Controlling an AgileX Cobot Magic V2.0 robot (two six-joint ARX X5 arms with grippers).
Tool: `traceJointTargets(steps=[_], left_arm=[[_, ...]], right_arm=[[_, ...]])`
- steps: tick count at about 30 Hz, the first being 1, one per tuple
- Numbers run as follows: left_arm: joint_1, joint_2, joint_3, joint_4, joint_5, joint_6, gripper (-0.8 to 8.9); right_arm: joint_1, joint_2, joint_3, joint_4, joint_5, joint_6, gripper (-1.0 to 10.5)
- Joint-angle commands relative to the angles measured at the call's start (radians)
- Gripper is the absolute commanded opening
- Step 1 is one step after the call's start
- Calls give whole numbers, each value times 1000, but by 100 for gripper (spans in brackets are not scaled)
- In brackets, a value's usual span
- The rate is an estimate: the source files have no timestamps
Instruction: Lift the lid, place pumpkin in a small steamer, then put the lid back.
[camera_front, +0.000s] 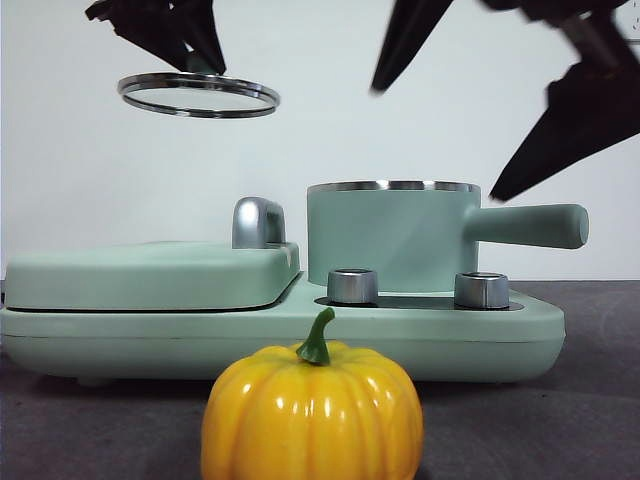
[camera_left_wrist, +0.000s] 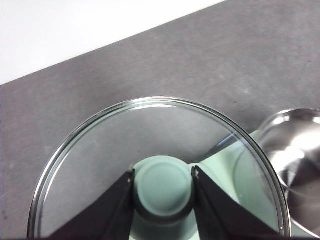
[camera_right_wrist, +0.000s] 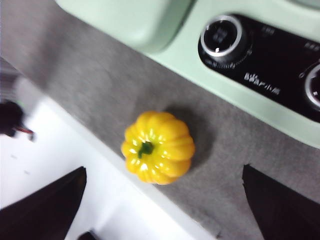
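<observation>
Left gripper pinching lid by its knob, high above the griddle. Right gripper spread wide over pumpkin on table. Small steamer uncovered.

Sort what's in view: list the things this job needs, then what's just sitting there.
Needed:
round glass lid with mint-green knob, gripped by left tool
glossy yellow-orange ribbed pumpkin
mint-green cylindrical pot with long side handle
open right tool

Idle:
flat mint-green griddle cover
two steel knobs

My left gripper holds glass lid aloft by knob; mint steamer open; yellow pumpkin upright on grey mat.
</observation>
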Motion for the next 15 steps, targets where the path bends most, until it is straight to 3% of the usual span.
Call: traceJointTargets(steps=[1,8,15], left_arm=[[13,-10,27,23,1,10,80],[50,-10,27,23,1,11,80],[75,-10,27,23,1,10,80]], right_arm=[[61,76,57,-16,54,7,487],[175,232,150,-53,118,-6,597],[261,347,173,-51,164,-6,600]])
